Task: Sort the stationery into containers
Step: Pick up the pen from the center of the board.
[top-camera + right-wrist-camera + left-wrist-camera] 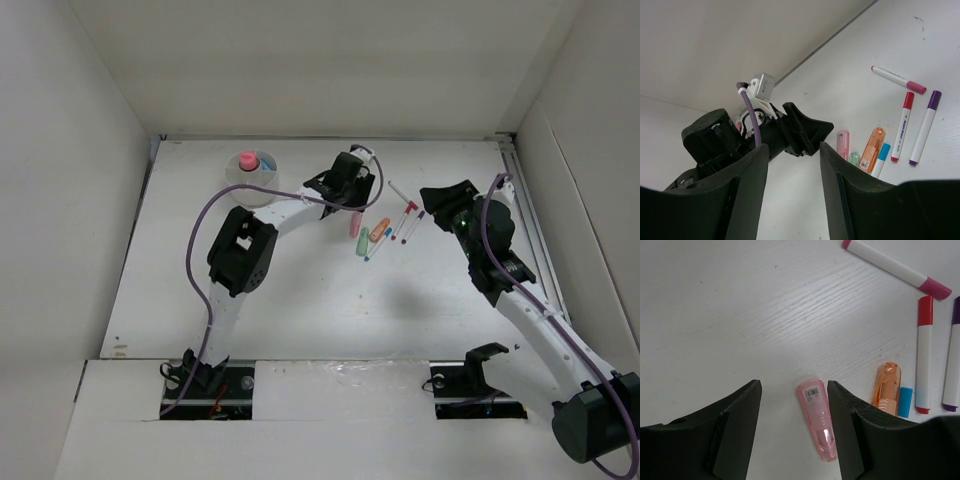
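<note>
White divided bowl (231, 180), far left, already holds a pink-topped stubby item (247, 160) and a blue piece (268, 164). To its right, the left gripper (795, 387) hangs with jaws spread astride the pink capsule (817, 420), seemingly lined up to take it; the orange capsule (886, 385) and pens (923, 355) lie just beside. Farthest right, the right gripper (792, 150) hovers parted and empty, apparently keeping clear of the pile.
</note>
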Robot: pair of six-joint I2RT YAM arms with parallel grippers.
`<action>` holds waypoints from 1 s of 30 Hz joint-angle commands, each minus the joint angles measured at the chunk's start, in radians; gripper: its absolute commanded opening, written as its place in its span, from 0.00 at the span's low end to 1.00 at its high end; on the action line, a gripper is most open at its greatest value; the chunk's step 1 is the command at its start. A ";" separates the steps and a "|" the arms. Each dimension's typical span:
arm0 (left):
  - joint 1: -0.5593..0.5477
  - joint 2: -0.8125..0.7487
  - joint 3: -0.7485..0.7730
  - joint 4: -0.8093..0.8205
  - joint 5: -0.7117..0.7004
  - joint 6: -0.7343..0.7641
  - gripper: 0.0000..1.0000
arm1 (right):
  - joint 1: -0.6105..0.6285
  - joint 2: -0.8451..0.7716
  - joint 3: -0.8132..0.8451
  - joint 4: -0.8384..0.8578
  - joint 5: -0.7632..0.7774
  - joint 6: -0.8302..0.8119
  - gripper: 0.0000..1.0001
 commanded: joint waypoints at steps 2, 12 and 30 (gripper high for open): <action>-0.042 0.025 0.017 -0.006 -0.056 0.015 0.52 | -0.007 -0.020 0.024 0.037 -0.013 -0.008 0.51; -0.042 0.067 0.034 -0.034 -0.076 0.005 0.52 | -0.007 -0.011 0.024 0.037 -0.028 -0.008 0.53; -0.028 0.049 0.012 0.007 -0.085 -0.005 0.14 | -0.007 -0.011 0.024 0.037 0.000 -0.008 0.53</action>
